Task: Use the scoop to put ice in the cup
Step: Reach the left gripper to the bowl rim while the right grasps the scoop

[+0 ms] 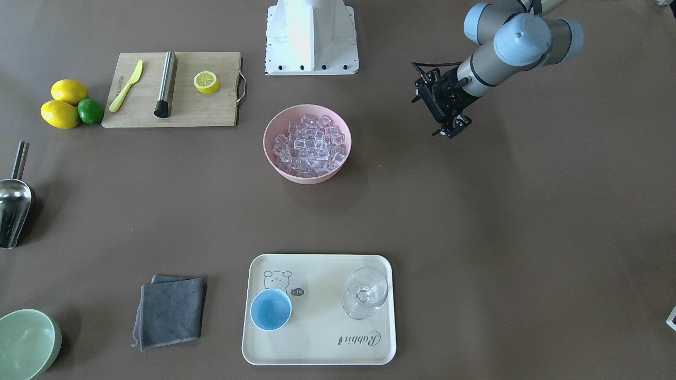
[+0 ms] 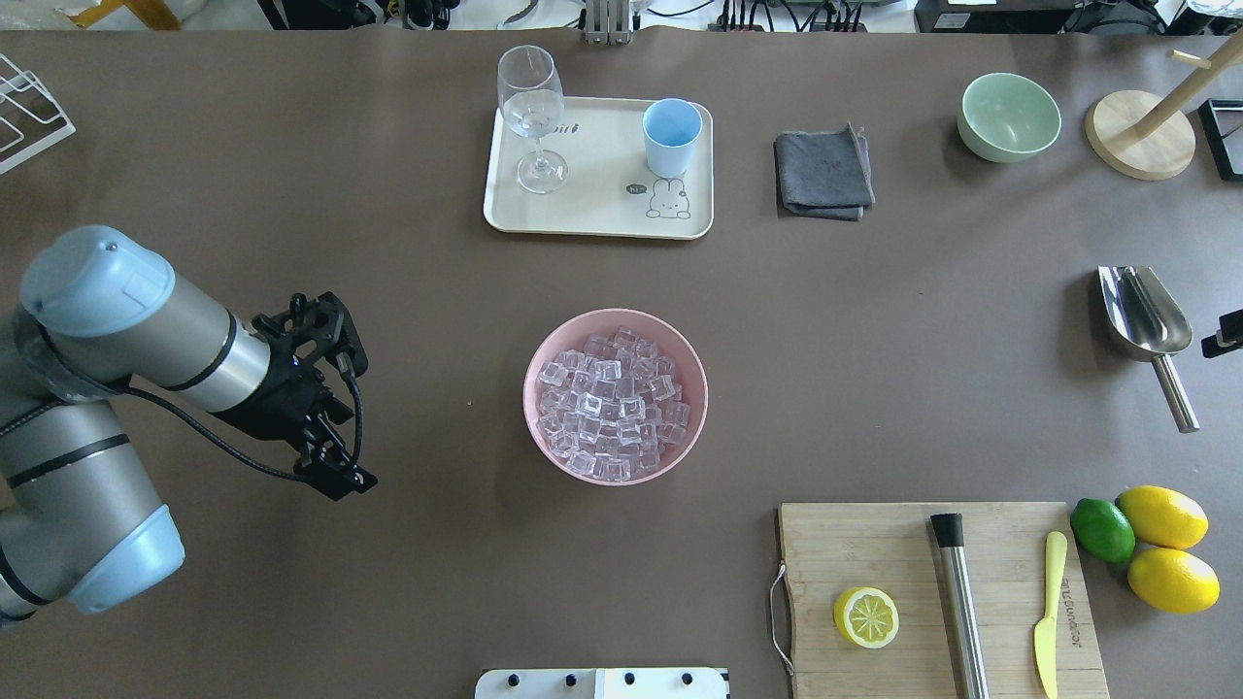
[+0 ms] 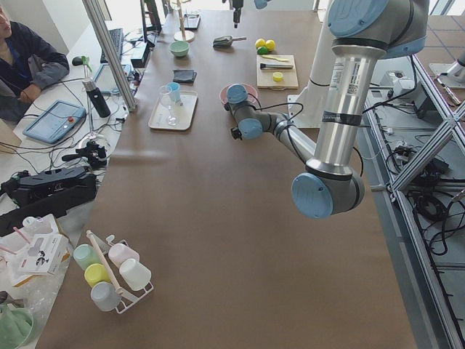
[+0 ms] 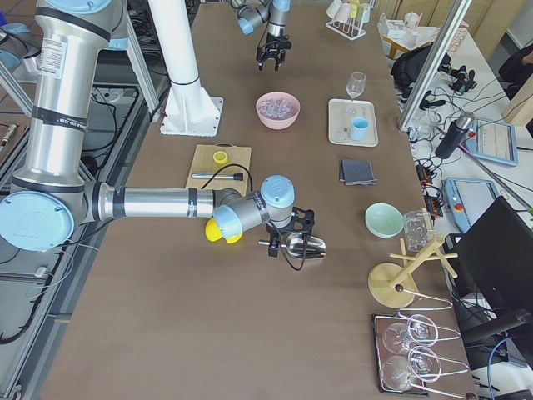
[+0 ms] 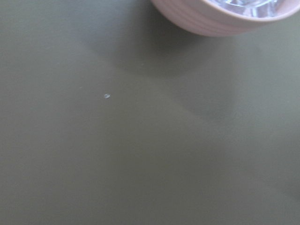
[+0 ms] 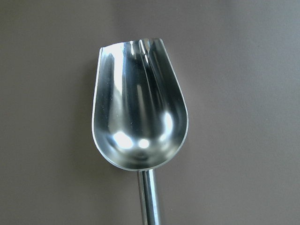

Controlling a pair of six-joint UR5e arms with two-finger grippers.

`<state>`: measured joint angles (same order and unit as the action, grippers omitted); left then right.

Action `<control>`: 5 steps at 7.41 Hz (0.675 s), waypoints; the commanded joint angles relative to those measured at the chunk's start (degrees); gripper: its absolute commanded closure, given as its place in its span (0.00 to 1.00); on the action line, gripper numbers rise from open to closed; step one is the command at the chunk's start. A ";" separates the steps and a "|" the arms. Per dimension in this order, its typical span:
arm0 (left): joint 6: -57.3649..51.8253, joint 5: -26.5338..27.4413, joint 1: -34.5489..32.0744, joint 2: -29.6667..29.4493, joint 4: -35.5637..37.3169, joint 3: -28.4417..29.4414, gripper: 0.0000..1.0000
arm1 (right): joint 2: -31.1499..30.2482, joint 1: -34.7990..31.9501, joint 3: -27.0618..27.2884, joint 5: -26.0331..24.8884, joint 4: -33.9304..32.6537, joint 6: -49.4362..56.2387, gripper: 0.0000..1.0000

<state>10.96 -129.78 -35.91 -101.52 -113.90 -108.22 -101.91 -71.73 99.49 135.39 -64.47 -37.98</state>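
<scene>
The ice (image 2: 614, 396) fills a pink bowl (image 2: 532, 388) at the table's middle. The light-blue cup (image 2: 671, 134) stands upright and empty on a cream tray (image 2: 592, 209) at the far side. The steel scoop (image 2: 1144, 316) lies on the table at the right, trough away from the robot. It fills the right wrist view (image 6: 140, 122). My right gripper (image 2: 1226, 333) hovers over the scoop's handle, apart from it. Only a sliver of it shows, but it is open. My left gripper (image 2: 345, 398) is open and empty, left of the bowl.
A stemmed glass (image 2: 531, 107) shares the tray. A grey cloth (image 2: 823, 175), a pale green bowl (image 2: 1008, 116) and a wooden stand (image 2: 1141, 146) sit at the far right. A cutting board (image 2: 874, 553) with a steel cylinder (image 2: 959, 602), half lemon and knife is near right.
</scene>
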 commanded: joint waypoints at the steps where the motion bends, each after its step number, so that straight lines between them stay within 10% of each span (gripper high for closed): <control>1: -0.15 4.81 6.30 -1.04 -5.54 0.30 0.02 | 0.74 4.13 -3.16 -2.15 0.75 0.36 0.00; 5: -0.49 4.98 6.21 -3.95 -20.83 6.80 0.02 | 4.07 8.79 -9.82 -5.58 4.96 1.24 0.00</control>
<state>10.81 -124.57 -29.54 -104.98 -129.90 -102.41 -99.54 -64.40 93.32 130.44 -62.19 -37.00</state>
